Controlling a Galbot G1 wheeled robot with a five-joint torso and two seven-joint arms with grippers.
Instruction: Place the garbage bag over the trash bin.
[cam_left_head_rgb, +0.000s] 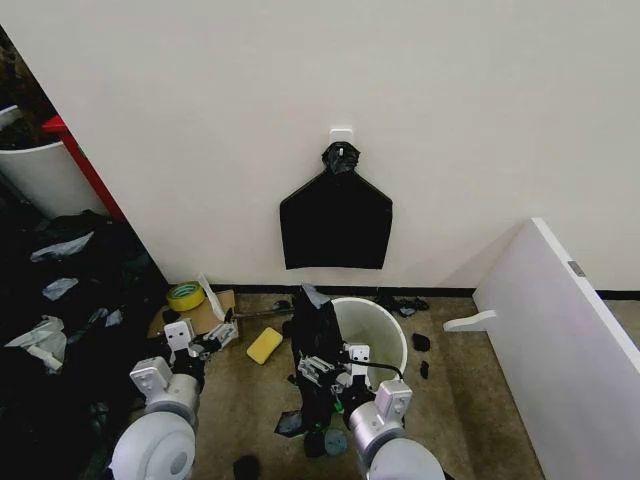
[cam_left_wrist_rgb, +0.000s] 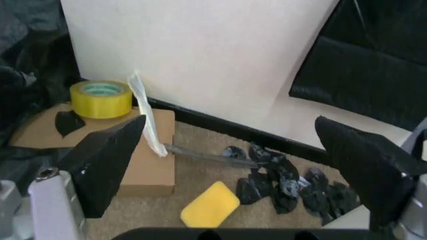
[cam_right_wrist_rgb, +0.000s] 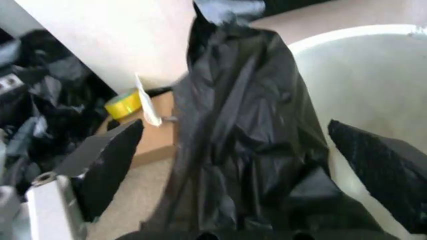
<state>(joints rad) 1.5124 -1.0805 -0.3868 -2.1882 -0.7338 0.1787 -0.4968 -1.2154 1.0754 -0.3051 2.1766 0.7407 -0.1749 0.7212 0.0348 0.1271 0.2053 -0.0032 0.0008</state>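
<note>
Jaws of the right gripper (cam_left_head_rgb: 330, 372) spread wide, the garbage bag (cam_left_head_rgb: 316, 345) standing between them, draped on the near-left rim of the trash bin (cam_left_head_rgb: 385, 335) on the floor. Left gripper (cam_left_head_rgb: 200, 342) low beside a cardboard box (cam_left_head_rgb: 205, 312).

Left wrist: jaws released, empty; tape roll (cam_left_wrist_rgb: 101, 99), yellow sponge (cam_left_wrist_rgb: 209, 204).

Right wrist: garbage bag (cam_right_wrist_rgb: 247, 135) between parted fingers (cam_right_wrist_rgb: 110, 160), against the bin (cam_right_wrist_rgb: 363, 75).

Trash bin (cam_left_head_rgb: 385, 335) half behind garbage bag (cam_left_head_rgb: 316, 345)
</note>
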